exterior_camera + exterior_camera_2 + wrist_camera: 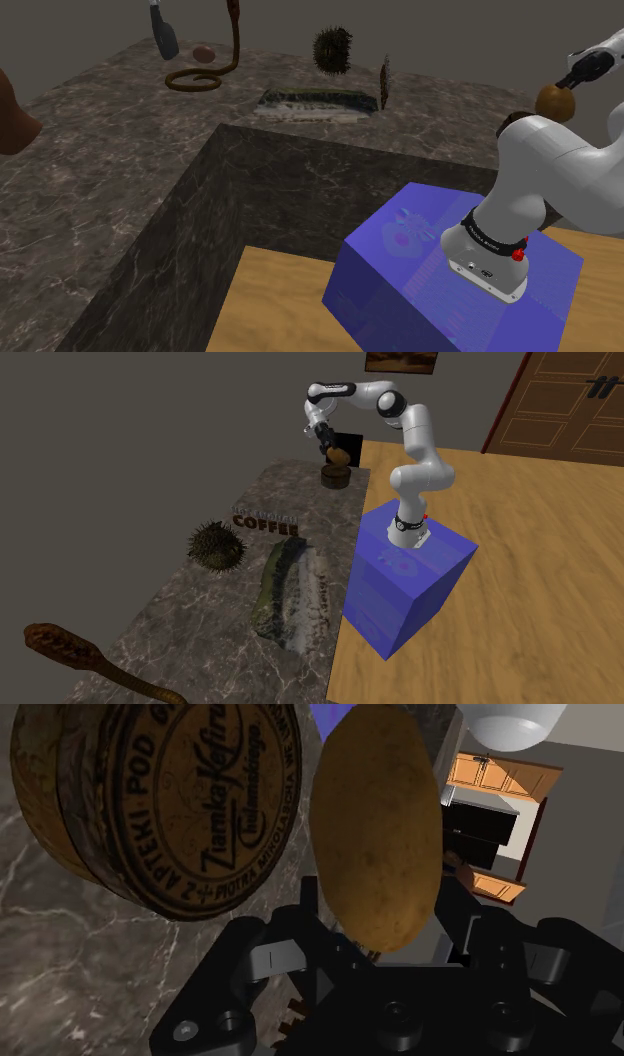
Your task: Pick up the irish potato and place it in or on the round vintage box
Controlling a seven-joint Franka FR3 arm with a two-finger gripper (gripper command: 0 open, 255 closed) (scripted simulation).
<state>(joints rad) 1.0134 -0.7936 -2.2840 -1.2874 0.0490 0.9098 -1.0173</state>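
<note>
Black gripper fingers stand partly open and clasp the tan, oval, rough-skinned potato between them, one on each of its sides. Just beside the potato in the wrist view lies the round brown box, its flat lid printed with dark lettering, resting on the dark veined marble counter.

In the second exterior view the white arm reaches from the translucent blue box stand to the counter's far corner. There the gripper holds the potato in the air just above the round box, with a narrow gap between them.

Farther along the counter sit a dark spiky ball and an upright sign lettered COFFEE. In the shoulder view the potato hangs at the right edge, under the gripper.
</note>
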